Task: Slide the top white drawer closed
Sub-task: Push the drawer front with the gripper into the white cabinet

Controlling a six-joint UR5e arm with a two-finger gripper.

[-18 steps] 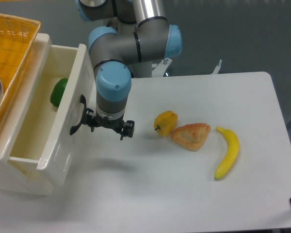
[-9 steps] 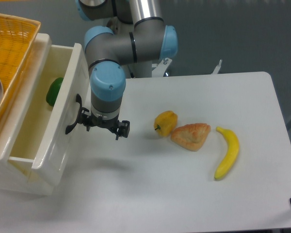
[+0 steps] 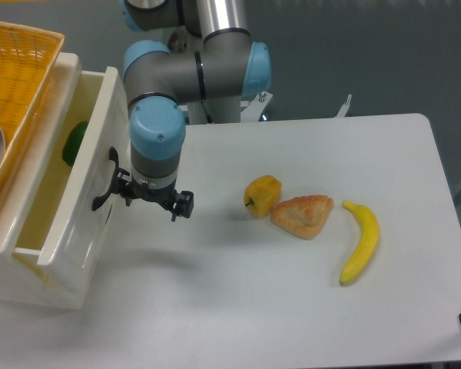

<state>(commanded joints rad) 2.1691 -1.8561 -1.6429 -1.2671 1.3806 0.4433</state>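
Observation:
The top white drawer (image 3: 78, 201) stands partly pulled out of the small cabinet at the left, its curved black handle (image 3: 103, 191) facing right. A green vegetable (image 3: 72, 143) lies inside it. My gripper (image 3: 152, 197) points down just right of the drawer front, with its left finger (image 3: 124, 187) against the front beside the handle. The jaws are spread open and hold nothing.
A yellow wicker basket (image 3: 15, 69) sits on top of the cabinet at the far left. On the white table (image 3: 292, 307) lie a yellow pepper (image 3: 262, 194), a pastry (image 3: 302, 215) and a banana (image 3: 361, 240), all to the right of my gripper.
My gripper has moved left, pressing on the drawer front. The drawer has slid left, further into the cabinet, and the green vegetable has moved with it.

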